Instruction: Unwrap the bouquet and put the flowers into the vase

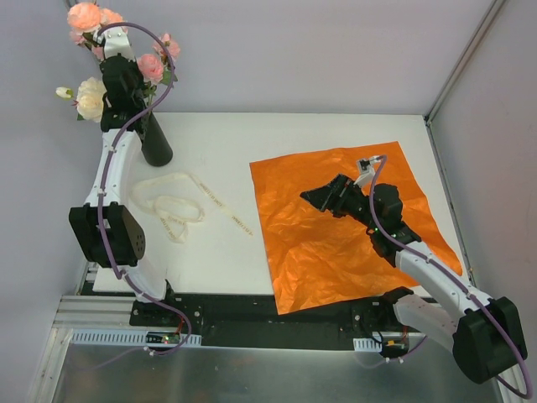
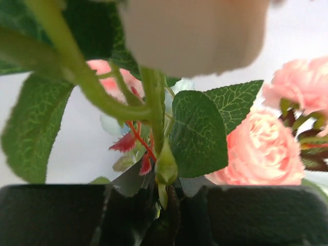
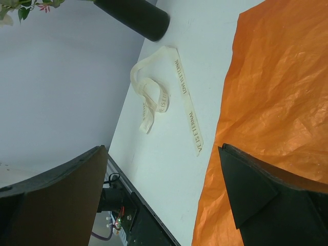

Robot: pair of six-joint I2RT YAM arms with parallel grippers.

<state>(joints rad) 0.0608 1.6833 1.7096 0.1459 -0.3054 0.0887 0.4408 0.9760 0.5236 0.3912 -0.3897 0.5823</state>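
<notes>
Nearest the arm bases, on the right side of the table [image 1: 218, 143], the orange paper [image 1: 302, 269] lies spread flat with no flowers on it, so the unwrapping looks finished. The right gripper [image 1: 317, 197] hovers over that sheet with its fingers wide apart, holding nothing and, as far as I can tell, not pressing on the paper. Farther in, toward the middle, the cream ribbon [image 1: 172, 206] lies loose on the white surface, apart from the sheet. At the far left corner stands the vase [image 1: 156, 144], and the flowers [image 1: 91, 96] rise above its mouth, their stems seemingly already inside it. The left gripper [image 2: 165, 210] is up among the blooms, its fingers drawn together on a green stem. Judging by this, only letting go and perhaps settling the bunch remains.
</notes>
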